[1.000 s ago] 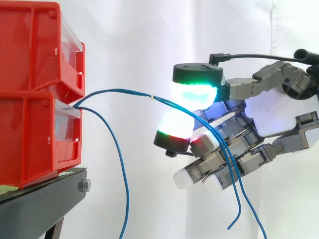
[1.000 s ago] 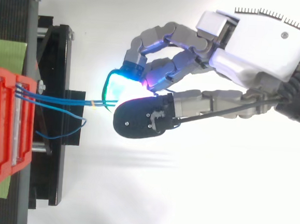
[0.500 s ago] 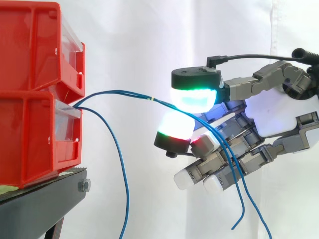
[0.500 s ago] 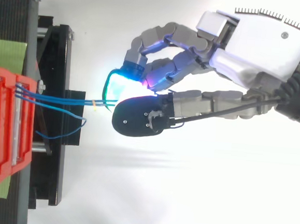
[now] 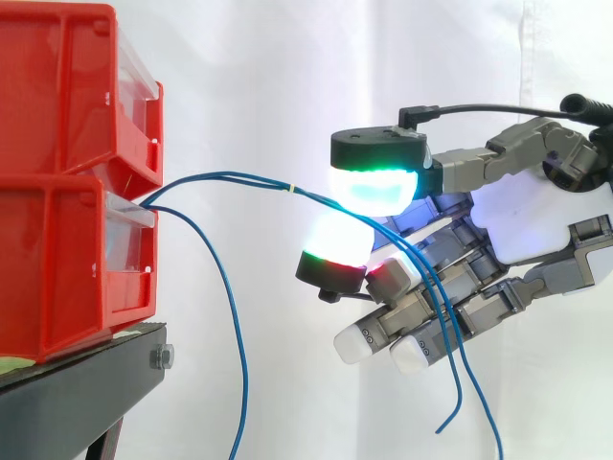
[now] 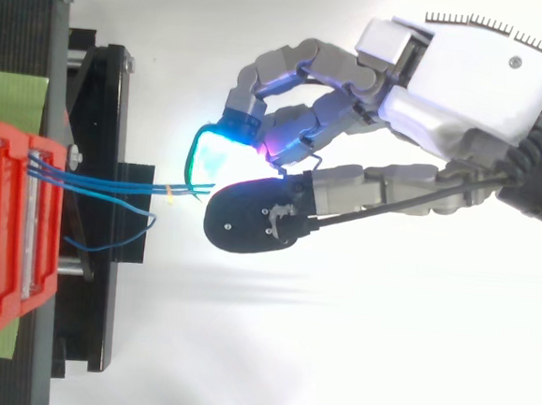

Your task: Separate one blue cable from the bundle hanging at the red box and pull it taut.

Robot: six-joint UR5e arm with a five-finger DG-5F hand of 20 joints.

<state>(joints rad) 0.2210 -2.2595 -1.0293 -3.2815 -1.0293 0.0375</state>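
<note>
Right, the hand (image 5: 517, 225) comes in from the right with two glowing pads (image 5: 375, 187) closed together, one above and one below, and the blue cables (image 6: 113, 184) are clamped between them. From the side it looks like two strands going into that pinch rather than one, so by my reading the separating is not yet finished. The other fingers curl loosely underneath, giving the slack somewhere to drape. Past the pinch the strands run down across them to loose ends (image 5: 448, 417) dangling at the lower right.

Moving left, the pinched pair bows gently upward on its way to the bins, with a small pale mark (image 5: 290, 189) on it just short of the pads. That curve says thin, springy insulated wire, smooth and slippery, and not pulled taut yet. Broad soft pads suit it: they spread the grip instead of kinking it.

A third cable (image 5: 239, 350) leaves the same spot and hangs free in a long downward loop, well clear of the hand.

All three emerge where the clear front of the lower of the red bins (image 5: 57, 268) begins. Those are hard glossy plastic, stacked on a matte black stand (image 5: 86, 393) before the white curtain (image 5: 249, 77).
</note>
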